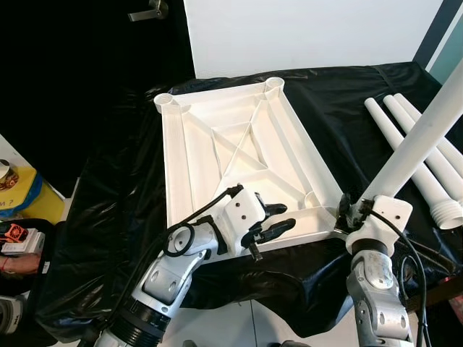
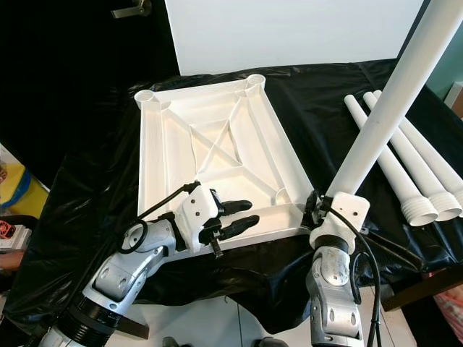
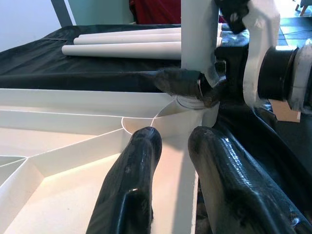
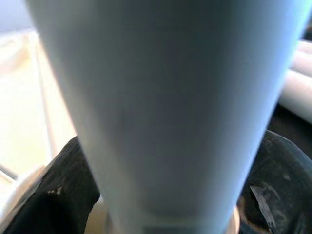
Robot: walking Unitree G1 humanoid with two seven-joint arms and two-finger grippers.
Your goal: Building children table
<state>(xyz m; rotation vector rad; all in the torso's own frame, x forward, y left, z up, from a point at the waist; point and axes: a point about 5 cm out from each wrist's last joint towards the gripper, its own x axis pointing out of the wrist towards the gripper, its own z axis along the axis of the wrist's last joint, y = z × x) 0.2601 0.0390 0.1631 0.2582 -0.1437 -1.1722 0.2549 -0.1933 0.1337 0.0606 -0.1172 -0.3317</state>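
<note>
The white tabletop (image 1: 189,155) lies upside down on the black-covered table (image 1: 116,202), its ribs and corner sockets facing up. My right gripper (image 1: 352,211) is shut on a long white table leg (image 1: 419,137). The leg stands upright, and its lower end sits at the near right corner socket (image 3: 190,102). It looms close in the right wrist view as the table leg (image 4: 165,97). My left gripper (image 1: 289,217) hovers open over the tabletop's near rim, just left of that corner. Nothing lies between its fingers (image 3: 136,175).
Three spare white legs (image 2: 401,181) lie side by side on the black cover at the right. A white wall panel (image 1: 311,36) stands behind the table, with a dark door and its handle (image 1: 150,10) at the back left. Yellow clutter (image 1: 22,195) sits on the floor at left.
</note>
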